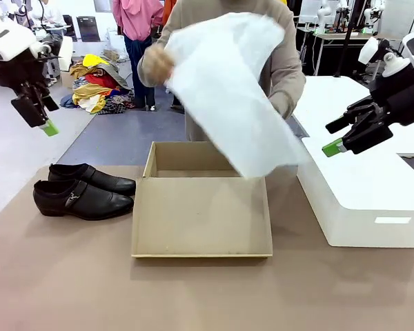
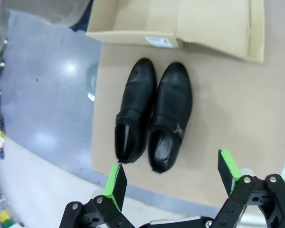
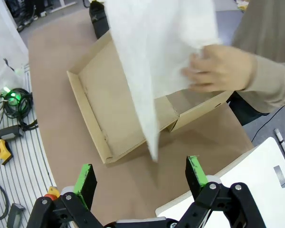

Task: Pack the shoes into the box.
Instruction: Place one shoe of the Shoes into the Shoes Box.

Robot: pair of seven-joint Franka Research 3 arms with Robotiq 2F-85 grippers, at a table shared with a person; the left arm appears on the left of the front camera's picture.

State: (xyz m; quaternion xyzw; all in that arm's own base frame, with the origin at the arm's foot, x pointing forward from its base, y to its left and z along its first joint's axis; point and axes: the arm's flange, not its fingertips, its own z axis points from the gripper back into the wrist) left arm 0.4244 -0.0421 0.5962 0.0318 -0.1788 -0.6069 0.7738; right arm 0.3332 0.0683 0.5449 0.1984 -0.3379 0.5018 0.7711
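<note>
Shoes at nine o'clock edge of table, room toward six, glossy black, buckled, box open, left gripper, right gripper both spread.

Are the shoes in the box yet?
No, the shoes stand side by side on the table, next to the box, not inside it.

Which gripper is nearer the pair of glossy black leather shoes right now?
Left. The left gripper hovers open above the shoes; the right gripper hangs open across the table, past the brown cardboard box, above the white plastic bin.
</note>
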